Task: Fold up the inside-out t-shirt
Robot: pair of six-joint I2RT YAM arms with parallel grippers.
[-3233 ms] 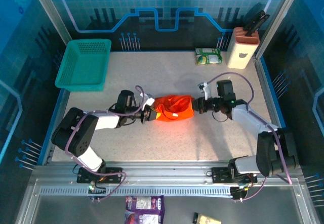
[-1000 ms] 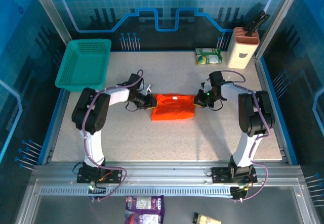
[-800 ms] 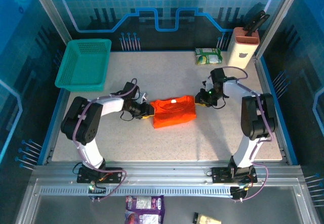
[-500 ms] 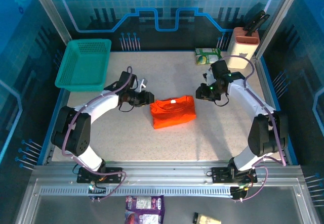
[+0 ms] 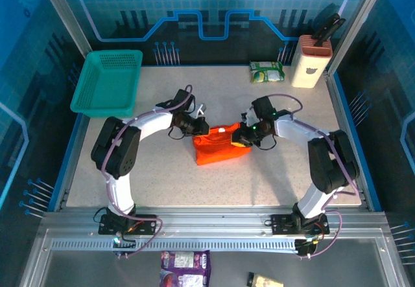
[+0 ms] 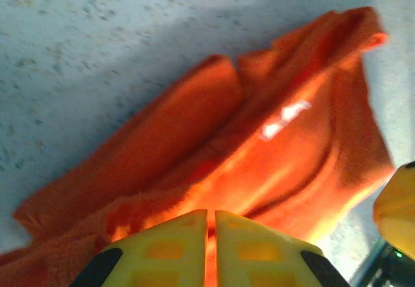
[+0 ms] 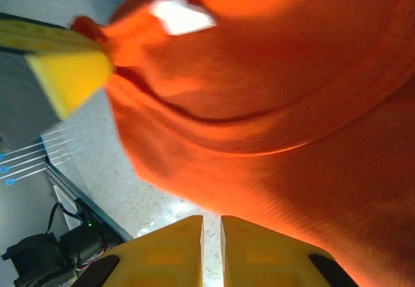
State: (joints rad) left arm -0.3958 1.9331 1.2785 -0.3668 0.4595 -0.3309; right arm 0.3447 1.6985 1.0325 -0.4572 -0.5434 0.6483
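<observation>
1. Your left tool [image 5: 203, 130] and right tool [image 5: 241, 137] had returned to the far edge of the orange t-shirt [image 5: 220, 151], folded mid-tabletop [image 5: 194, 186].
2. The left tool was nearly shut above the cloth. The right tool was slightly open, its hold unclear.
3. You needed to lift both corners level, together.

A speckled beige table top [image 5: 162, 177] is enclosed from 9 through 12 to 3 o'clock by translucent blue panels [image 5: 259, 2], which are printed with a pale grid and circuit-like lines and held by slanted aluminium posts [image 5: 65, 15]. A slotted aluminium rail [image 5: 207, 225] is laid along the 6 o'clock edge
</observation>
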